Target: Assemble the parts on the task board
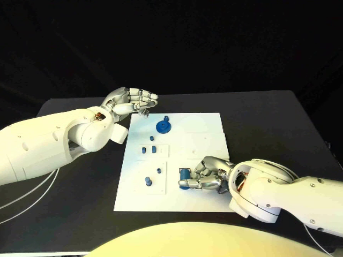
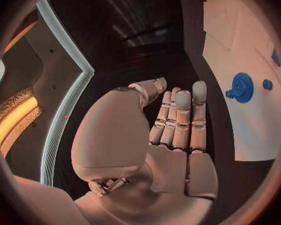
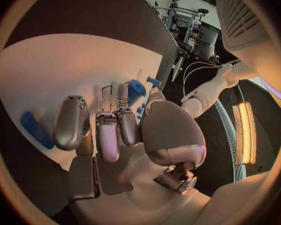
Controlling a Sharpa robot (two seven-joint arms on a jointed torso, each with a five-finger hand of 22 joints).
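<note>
Right hand (image 1: pixel 204 176) over the near part of the task board (image 1: pixel 206 128), fingers curled around a blue cylinder (image 1: pixel 185 174). Cannot tell whether the cylinder is gripped or only touched; in the right wrist view a blue cylinder (image 3: pixel 136 91) shows just beyond the fingertips (image 3: pixel 122 92). Judgement: hand is seating or collecting that part.

Left hand (image 1: pixel 131 101) hovers off the board's far-left corner, fingers (image 2: pixel 181 116) pressed together and bent, holding nothing. Likely parked clear of the work.

Count in head view:
- One blue gear (image 1: pixel 163 126), near the left hand.
- Three small pieces (image 1: pixel 148 144), between the hands.
- Two more small pieces (image 1: pixel 151 178), beside the right hand.
- One piece at the right hand.

Seven visible blue parts.
</note>
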